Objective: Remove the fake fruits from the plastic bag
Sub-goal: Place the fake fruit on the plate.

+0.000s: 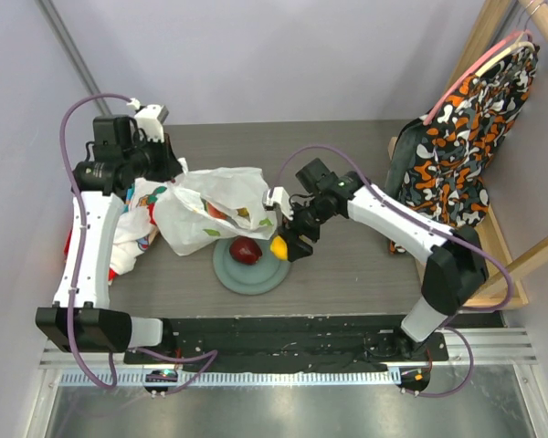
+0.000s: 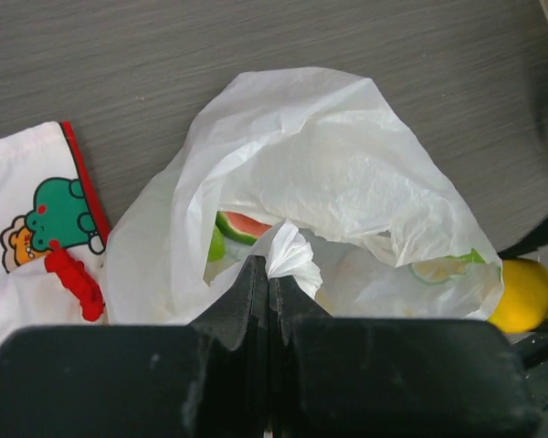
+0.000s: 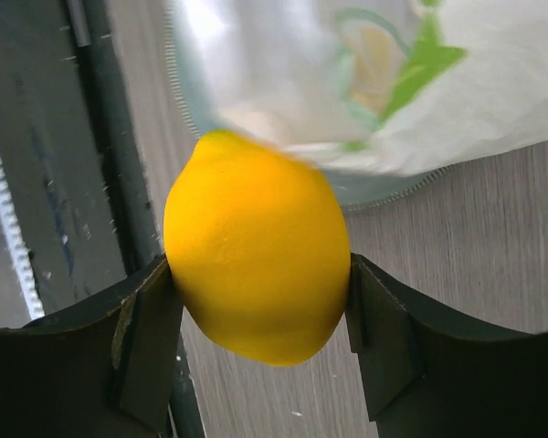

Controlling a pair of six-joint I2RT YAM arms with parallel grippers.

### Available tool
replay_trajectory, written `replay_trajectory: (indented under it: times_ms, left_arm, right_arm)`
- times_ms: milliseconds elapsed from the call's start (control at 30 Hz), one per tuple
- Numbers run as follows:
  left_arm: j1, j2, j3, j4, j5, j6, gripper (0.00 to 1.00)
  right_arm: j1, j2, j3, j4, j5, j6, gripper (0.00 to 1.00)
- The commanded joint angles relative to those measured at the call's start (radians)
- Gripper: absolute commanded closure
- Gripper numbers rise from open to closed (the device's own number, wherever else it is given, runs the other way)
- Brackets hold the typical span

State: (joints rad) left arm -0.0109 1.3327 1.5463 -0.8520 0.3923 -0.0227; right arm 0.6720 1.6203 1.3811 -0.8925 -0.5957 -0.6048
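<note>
Bag (image 1: 210,205) lies crumpled left-centre on table (image 1: 365,265). L gripper (image 2: 268,283) is pinched tight on a fold of its rim, arm reaching in from far left. Plate (image 1: 247,285) sits just near-right of bag, w/ apple (image 1: 246,251) on it. R arm stretches left. R gripper (image 1: 290,239) is clamped on lemon (image 3: 256,246), short axis across the jaws, at plate's right edge beside apple. Drop spot is just left & below. Watermelon slice (image 2: 242,226) is inside bag.
</note>
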Motion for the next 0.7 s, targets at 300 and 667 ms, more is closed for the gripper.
replay_trajectory:
  times_ms: [300, 667]
  left_arm:
    - [0.006, -0.199, -0.162, -0.087, 0.036, 0.127, 1.00]
    - [0.006, -0.283, -0.267, -0.127, 0.040, 0.204, 1.00]
  right_arm:
    - [-0.038, 0.345, 0.159, 0.360, 0.211, 0.335, 0.67]
    - [-0.023, 0.369, 0.133, 0.326, 0.050, 0.366, 0.45]
